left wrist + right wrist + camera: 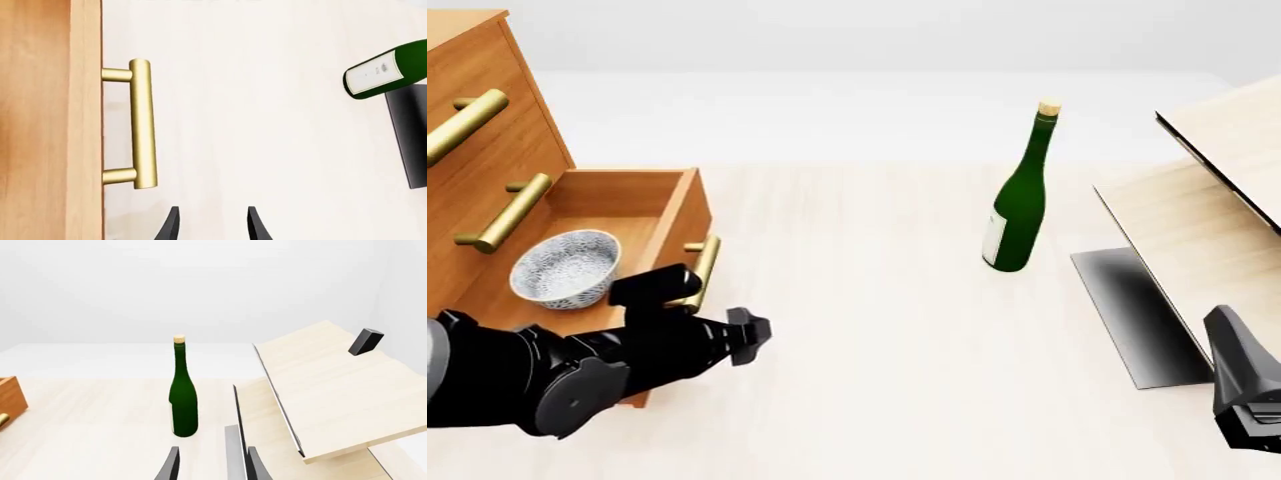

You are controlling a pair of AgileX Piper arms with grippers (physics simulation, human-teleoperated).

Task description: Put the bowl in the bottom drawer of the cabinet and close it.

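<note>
The bowl (565,266) sits inside the bottom drawer (627,195) of the cabinet (487,120), upright, white with a fine grey-blue speckle. The drawer is pulled out toward the table's middle; its orange-brown walls surround the bowl on all visible sides. Two upper drawer fronts, each with a brass bar handle, remain flush with the cabinet.

The left gripper (747,338) hovers just in front of the open drawer's front panel, near the brass bar handle (141,124) but not touching it. In the left wrist view the fingertips (171,222) stand apart with bare table between them — a moderate gap, holding nothing.

The right gripper (213,465) is low at the table's right side, well apart from the cabinet. Its fingertips also stand apart and hold nothing.

A green wine bottle (1021,195) with a cork stands upright near the table's middle. To its right are pale wood slanted panels (1214,190) — tilted, resting on a grey base plate (1128,305). A small dark block (365,341) sits on the upper panel.
</note>
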